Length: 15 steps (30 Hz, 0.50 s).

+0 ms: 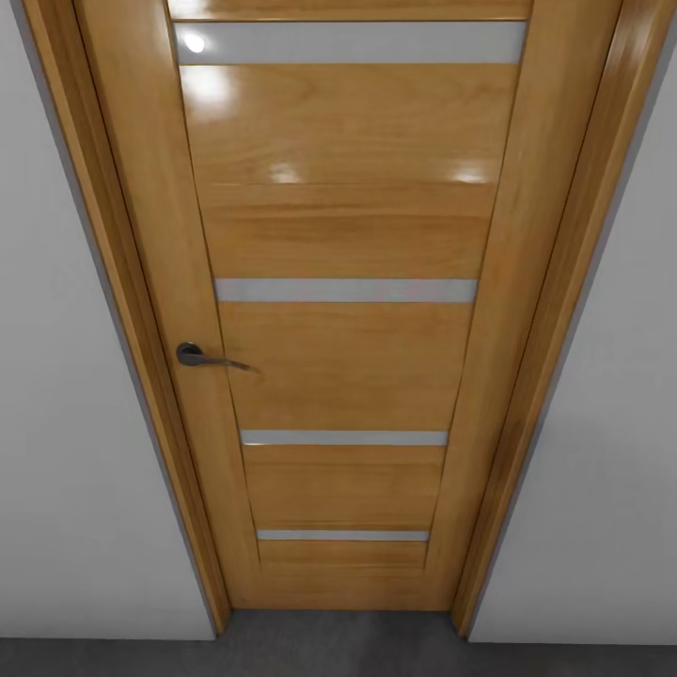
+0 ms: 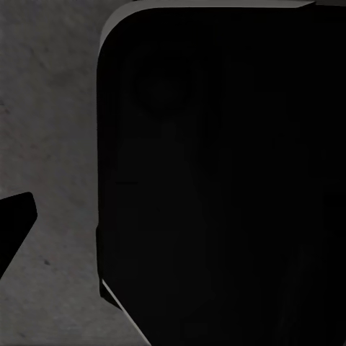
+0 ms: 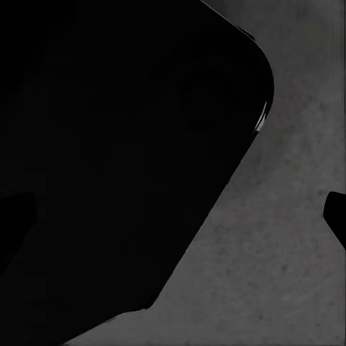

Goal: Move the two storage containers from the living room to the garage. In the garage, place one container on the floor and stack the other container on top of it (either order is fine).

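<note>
You are facing an orange-wood door [image 1: 343, 310] with four pale slits [image 1: 345, 290] across it, set in a matching frame between plain white walls [image 1: 66, 451]. A dark lever handle [image 1: 193, 354] sits on its left side. A strip of grey concrete floor [image 1: 338, 649] runs along the foot of the door; this looks like the garage.

Both wrist views look down on that same mottled grey floor [image 2: 50, 144]. A large black rounded body of the robot [image 2: 223, 180] blocks most of each one, so what lies beyond it is hidden.

A dark fingertip of the left gripper [image 2: 16, 223] pokes in at one edge of its view, over bare floor and touching nothing. A sliver of the right gripper [image 3: 336, 216] shows likewise. With so little showing, you cannot tell how far apart either pair of fingers stands.
</note>
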Available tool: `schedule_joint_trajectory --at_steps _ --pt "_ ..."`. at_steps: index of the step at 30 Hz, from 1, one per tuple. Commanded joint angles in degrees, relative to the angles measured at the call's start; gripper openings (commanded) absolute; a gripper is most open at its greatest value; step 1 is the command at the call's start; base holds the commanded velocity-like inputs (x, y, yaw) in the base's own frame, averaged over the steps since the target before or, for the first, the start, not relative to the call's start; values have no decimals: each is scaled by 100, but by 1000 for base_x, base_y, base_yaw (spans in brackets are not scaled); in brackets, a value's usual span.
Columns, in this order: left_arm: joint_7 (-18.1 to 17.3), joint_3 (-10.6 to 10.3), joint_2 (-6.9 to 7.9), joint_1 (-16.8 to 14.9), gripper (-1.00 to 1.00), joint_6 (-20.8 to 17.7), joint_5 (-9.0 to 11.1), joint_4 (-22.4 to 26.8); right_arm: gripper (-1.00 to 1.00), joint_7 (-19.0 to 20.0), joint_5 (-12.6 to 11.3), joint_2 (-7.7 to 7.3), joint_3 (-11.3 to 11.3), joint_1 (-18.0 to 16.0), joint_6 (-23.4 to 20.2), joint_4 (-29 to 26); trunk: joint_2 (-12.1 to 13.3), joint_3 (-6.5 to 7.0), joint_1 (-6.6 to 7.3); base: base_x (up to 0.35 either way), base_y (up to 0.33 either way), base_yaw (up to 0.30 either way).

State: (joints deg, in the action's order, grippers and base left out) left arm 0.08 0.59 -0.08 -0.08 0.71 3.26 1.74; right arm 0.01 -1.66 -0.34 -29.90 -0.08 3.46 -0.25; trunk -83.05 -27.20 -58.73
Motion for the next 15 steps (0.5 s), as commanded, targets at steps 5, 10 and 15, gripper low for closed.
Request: schedule_joint_trajectory --at_steps 5,10,15 --pt "-10 3 -1 -1 100 8 34 2 100 29 -12 -35 -27 -1 38 -40 -3 -5 0 0 0 0" --pt "-16 4 -1 -1 100 8 34 2 100 92 -48 -150 -18 7 13 -920 -3 -5 0 0 0 0" --pt "-17 4 -1 -1 100 8 34 2 100 117 -165 -559 -1 8 -426 -2310 -3 -5 0 0 0 0"
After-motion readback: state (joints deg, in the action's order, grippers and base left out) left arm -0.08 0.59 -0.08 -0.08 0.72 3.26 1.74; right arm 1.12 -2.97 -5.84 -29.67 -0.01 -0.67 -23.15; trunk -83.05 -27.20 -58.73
